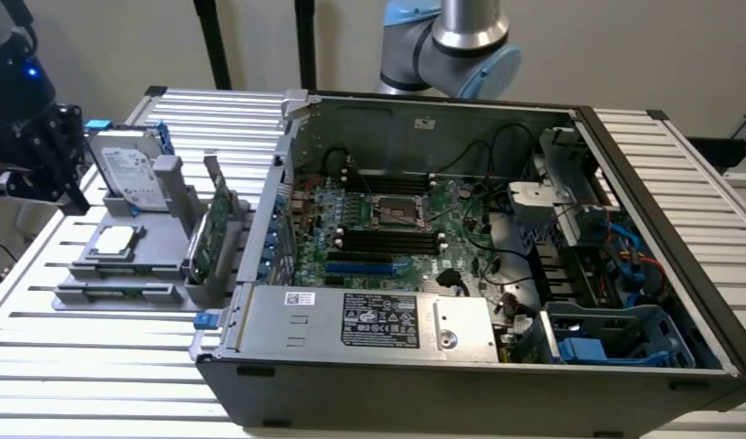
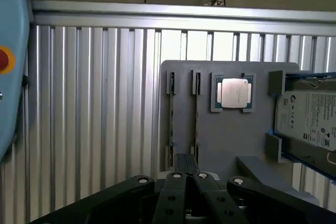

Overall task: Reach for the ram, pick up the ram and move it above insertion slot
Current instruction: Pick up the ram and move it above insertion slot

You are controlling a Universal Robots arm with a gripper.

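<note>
Soft even light, glare on table slats point(image 2: 173, 45)

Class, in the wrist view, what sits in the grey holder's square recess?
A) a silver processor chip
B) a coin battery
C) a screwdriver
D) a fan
A: a square silver processor chip sits in the grey holder, next to the hard drive.

Exterior view high, oblique over computer case point(image 1: 471, 389); wrist view close above the shared gray holder point(image 1: 120, 294) point(image 2: 223, 142).
</note>
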